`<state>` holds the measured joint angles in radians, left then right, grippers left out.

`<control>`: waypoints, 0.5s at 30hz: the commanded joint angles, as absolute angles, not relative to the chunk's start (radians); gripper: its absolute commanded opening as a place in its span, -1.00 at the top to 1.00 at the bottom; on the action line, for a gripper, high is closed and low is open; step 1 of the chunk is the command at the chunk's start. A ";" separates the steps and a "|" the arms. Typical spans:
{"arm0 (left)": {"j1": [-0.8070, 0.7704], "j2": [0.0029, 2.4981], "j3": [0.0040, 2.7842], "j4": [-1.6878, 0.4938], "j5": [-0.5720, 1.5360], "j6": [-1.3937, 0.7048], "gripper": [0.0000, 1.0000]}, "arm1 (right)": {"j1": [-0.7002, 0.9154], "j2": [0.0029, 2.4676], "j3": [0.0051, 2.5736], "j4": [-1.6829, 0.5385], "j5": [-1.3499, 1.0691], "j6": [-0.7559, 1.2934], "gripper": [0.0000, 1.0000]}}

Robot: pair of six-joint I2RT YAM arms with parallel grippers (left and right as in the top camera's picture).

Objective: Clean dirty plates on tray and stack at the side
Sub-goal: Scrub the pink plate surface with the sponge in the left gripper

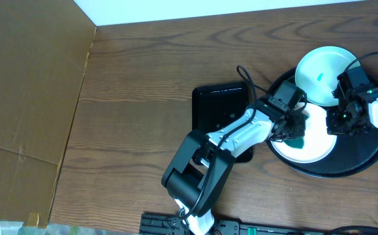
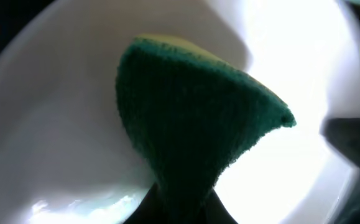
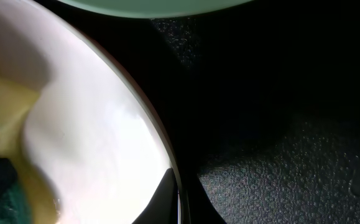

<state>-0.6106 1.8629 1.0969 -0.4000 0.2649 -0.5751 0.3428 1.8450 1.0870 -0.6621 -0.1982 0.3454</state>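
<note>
The round black tray (image 1: 366, 158) lies at the right. A white plate (image 1: 318, 145) rests on it. A pale mint plate (image 1: 322, 70) with a small teal smear overlaps the tray's far rim. Only these two plates show. My left gripper (image 1: 293, 130) is shut on a green sponge (image 1: 296, 140) pressed onto the white plate; the left wrist view shows the sponge (image 2: 192, 124) on the plate (image 2: 49, 124) from my jaws (image 2: 183, 208). My right gripper (image 1: 341, 121) is shut on the white plate's right rim, as the right wrist view shows (image 3: 180, 200).
A smaller black rectangular tray (image 1: 218, 108) sits left of the round tray, partly under my left arm. Brown cardboard (image 1: 25, 98) covers the table's left side. In the right wrist view the round tray's textured surface (image 3: 279, 155) lies beside the white plate (image 3: 86, 137).
</note>
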 commanded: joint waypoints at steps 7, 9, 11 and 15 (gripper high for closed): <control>-0.601 1.889 1.088 -0.564 -0.104 -0.463 0.86 | 0.362 1.897 1.073 -0.669 -0.169 0.366 0.98; -0.601 1.889 1.088 -0.543 -0.085 -0.461 0.86 | 0.362 1.897 1.073 -0.669 -0.169 0.366 0.97; -0.601 1.890 1.088 -0.496 -0.010 -0.461 0.86 | 0.362 1.897 1.073 -0.669 -0.169 0.366 0.98; -0.602 1.900 1.081 -0.377 0.227 -0.515 0.86 | 0.362 1.897 1.073 -0.670 -0.169 0.366 0.97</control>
